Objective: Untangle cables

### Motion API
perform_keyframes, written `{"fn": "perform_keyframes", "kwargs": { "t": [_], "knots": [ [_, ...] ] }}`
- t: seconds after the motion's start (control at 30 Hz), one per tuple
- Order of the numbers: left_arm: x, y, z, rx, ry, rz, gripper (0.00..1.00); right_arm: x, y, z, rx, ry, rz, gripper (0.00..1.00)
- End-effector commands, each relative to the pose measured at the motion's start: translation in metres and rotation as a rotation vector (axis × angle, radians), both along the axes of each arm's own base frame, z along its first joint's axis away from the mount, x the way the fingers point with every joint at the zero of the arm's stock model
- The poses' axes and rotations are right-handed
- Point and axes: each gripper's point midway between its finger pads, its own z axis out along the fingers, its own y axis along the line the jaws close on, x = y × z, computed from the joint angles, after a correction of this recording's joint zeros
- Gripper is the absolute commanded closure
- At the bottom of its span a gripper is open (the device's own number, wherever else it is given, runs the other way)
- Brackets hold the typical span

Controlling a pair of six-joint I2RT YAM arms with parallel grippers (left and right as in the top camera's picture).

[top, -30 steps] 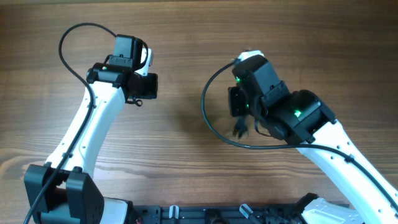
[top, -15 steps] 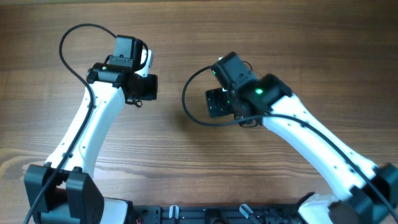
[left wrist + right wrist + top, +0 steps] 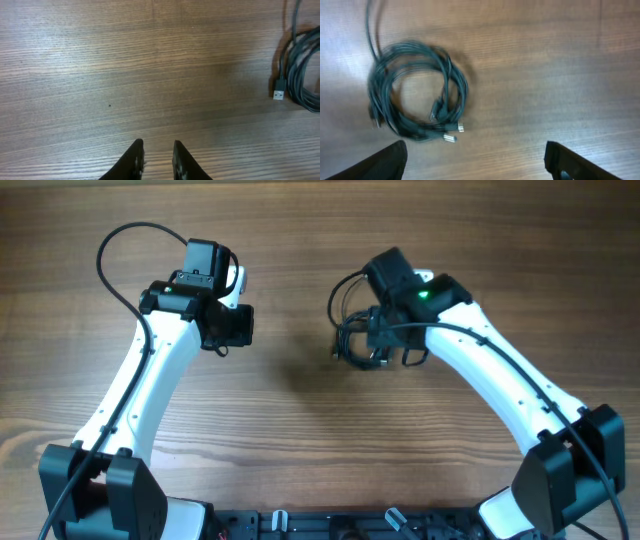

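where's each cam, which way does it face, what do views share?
Overhead: fixed above the table, facing straight down; left arm and right arm show.
Left wrist: on left arm, facing down at table; left end effector at bottom edge.
Right wrist: on right arm, facing down at the cables; right end effector at bottom corners.
Shared: cables appear in all three.

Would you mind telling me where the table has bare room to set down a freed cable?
The table is bare between the left gripper and the cables, along the far edge, and in the middle toward the near side. It is crowded by the right gripper, where the coil lies.
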Motion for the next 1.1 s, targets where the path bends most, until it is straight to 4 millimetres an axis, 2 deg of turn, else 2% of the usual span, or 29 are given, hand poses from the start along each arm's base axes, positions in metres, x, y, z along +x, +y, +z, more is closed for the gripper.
{"fn": "perform_keyframes", "kwargs": {
  "t": [0.0, 0.1, 0.2, 0.3, 0.47, 0.53, 0.7, 0.87, 1.07],
  "knots": [
    [-0.002, -0.012, 0.010, -0.077, -0.011, -0.032, 0.80, 0.013, 0.018, -0.006, 0.083, 0.002, 0.069, 0.10],
    [-0.004, -0.028, 0.014, -0.169, -0.007, -0.065, 0.81, 0.020, 0.025, -0.014, 0.099, 0.000, 0.094, 0.11],
    [-0.006, -0.038, 0.016, -0.224, 0.003, -0.084, 0.80, 0.025, 0.026, -0.027, 0.079, 0.012, 0.119, 0.18],
    [-0.010, -0.049, 0.019, -0.286, 0.014, -0.107, 0.81, 0.032, 0.021, -0.054, 0.028, 0.045, 0.119, 0.24],
    [-0.012, -0.066, 0.021, -0.296, 0.007, -0.158, 0.80, 0.037, 0.022, -0.097, 0.016, 0.110, 0.112, 0.47],
    [-0.012, -0.074, 0.022, -0.298, -0.004, -0.180, 0.79, 0.038, 0.024, -0.106, 0.019, 0.122, 0.113, 0.55],
    [-0.011, -0.096, 0.026, -0.307, -0.042, -0.244, 0.77, 0.043, 0.029, -0.111, 0.041, 0.108, 0.117, 0.62],
    [-0.013, -0.103, 0.027, -0.309, -0.048, -0.267, 0.76, 0.047, 0.031, -0.111, 0.047, 0.093, 0.117, 0.66],
    [-0.014, -0.103, 0.027, -0.308, -0.045, -0.267, 0.76, 0.044, 0.029, -0.116, 0.046, 0.097, 0.112, 0.88]
  ]
}}
